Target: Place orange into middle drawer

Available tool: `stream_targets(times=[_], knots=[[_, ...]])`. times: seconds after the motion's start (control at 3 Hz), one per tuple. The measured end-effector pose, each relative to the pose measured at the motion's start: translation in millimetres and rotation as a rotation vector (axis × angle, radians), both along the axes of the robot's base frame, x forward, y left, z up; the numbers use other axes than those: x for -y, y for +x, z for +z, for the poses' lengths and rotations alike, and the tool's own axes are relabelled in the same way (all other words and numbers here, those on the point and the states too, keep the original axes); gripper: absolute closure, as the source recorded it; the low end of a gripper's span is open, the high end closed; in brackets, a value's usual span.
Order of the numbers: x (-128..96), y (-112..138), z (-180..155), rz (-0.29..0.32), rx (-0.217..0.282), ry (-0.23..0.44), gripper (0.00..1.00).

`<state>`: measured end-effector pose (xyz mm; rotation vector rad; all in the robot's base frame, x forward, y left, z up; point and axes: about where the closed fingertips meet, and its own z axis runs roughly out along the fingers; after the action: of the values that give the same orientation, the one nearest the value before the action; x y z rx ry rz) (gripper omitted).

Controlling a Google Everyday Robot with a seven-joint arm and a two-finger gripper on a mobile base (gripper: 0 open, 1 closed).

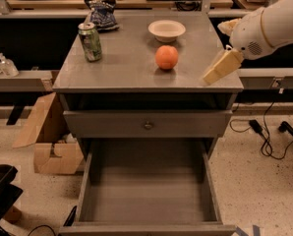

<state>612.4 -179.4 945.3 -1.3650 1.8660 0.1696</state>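
The orange (166, 57) is seen resting on the grey desk (127, 65), a little toward 3 o'clock from the middle of the top and touched by nothing. A shallow white bowl (166, 30) is set near it at 12 o'clock, with a clear gap between the two. A green can (90, 42) stands upright at 9 o'clock from the orange, well apart from it, and a crumpled blue bag (100, 17) lies just beyond the can at about 12 o'clock, by the desk's far edge. The claw (220, 69) is held at about 3 o'clock from the orange, over the desk's right-hand edge and apart from the fruit; it is tilted, with its tan tip pointing toward 7 o'clock. The claw is wide open, and nothing is seen in its grasp. The white arm (267, 26) behind it reaches in from 2 o'clock. Under the desk top, a drawer with a flat front and a small round knob (148, 125) is shut. Below it, at 6 o'clock from the orange, the middle drawer (146, 193) is pulled out toward the camera, its bare floor in view. An opened cardboard box (43, 139) lies on the floor at 9 o'clock from that drawer, and black cables (264, 136) trail at 3 o'clock.
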Motion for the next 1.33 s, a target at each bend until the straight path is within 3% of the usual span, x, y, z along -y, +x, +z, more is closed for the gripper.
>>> stream_targets(times=[0.33,0.67,1.0,1.33], knots=[[-35.2,42.6,-16.2,0.006,0.069,0.229,0.0],[-41.6,60.8,-9.0,-0.027,0.12,0.274,0.0],[-51.1,60.9,-23.1,-0.022,0.092,0.285,0.0],[-69.6,81.2,-47.9,-0.008,0.082,0.31,0.0]])
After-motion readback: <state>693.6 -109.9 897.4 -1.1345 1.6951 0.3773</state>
